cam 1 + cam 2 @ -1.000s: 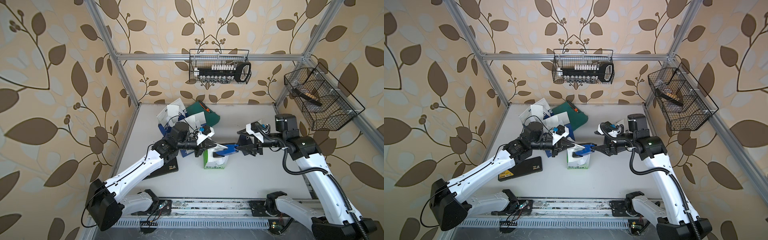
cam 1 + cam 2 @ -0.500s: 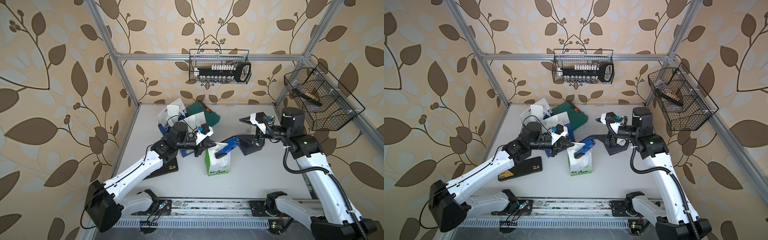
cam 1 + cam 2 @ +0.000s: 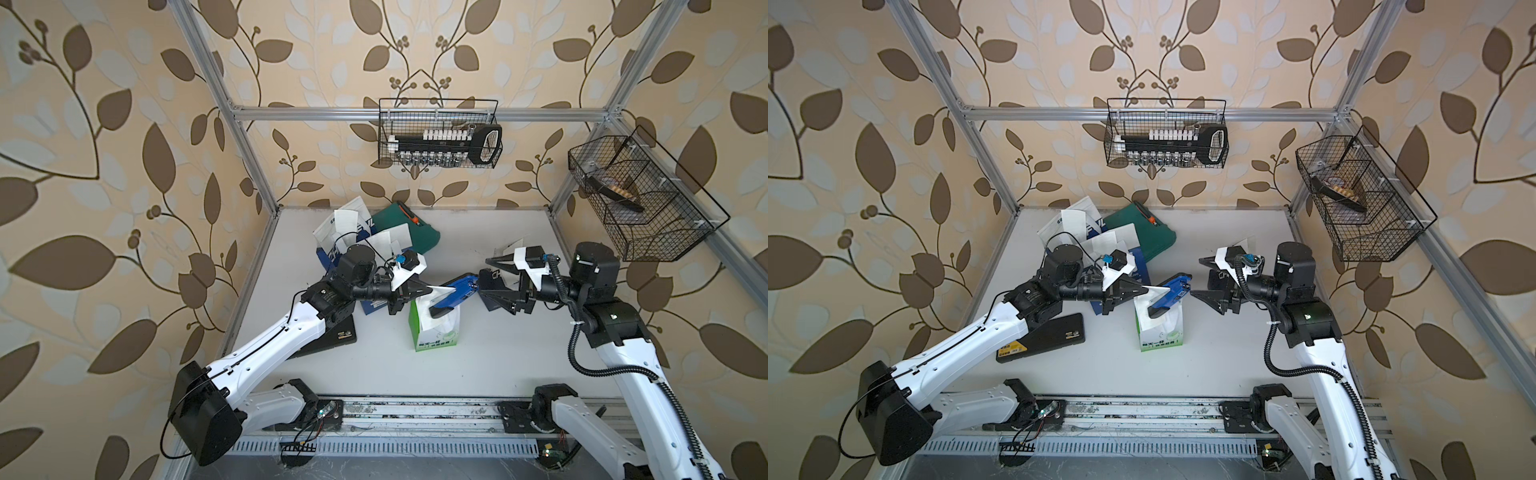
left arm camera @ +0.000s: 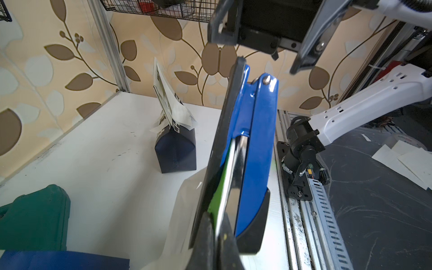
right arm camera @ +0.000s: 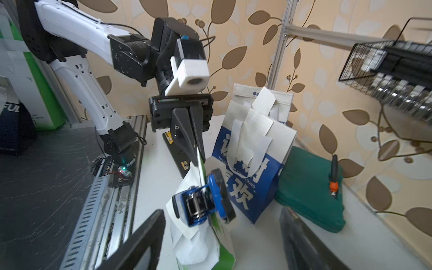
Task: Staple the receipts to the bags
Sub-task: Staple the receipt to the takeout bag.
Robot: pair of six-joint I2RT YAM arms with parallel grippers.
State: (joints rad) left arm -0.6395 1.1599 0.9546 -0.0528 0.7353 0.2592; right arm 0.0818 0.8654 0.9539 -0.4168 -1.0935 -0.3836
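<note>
I see my left pincer (image 3: 424,287) clamped on the top edge of the green bag (image 3: 436,334) and its receipt (image 3: 438,288) mid-counter (image 3: 507,357), a blue stapler (image 3: 457,292) perched on that edge, and my right pincer (image 3: 484,279) spread apart just beside it.

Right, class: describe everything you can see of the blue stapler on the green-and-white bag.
The blue stapler has a glossy blue top, shiny metal magazine, black base and black front cap. It sits tilted on the green-and-white bag, mouth straddling the bag's top edge and a white receipt. The left gripper is shut on that edge beside it; the open right gripper stands just off its rear end, not touching.
</note>
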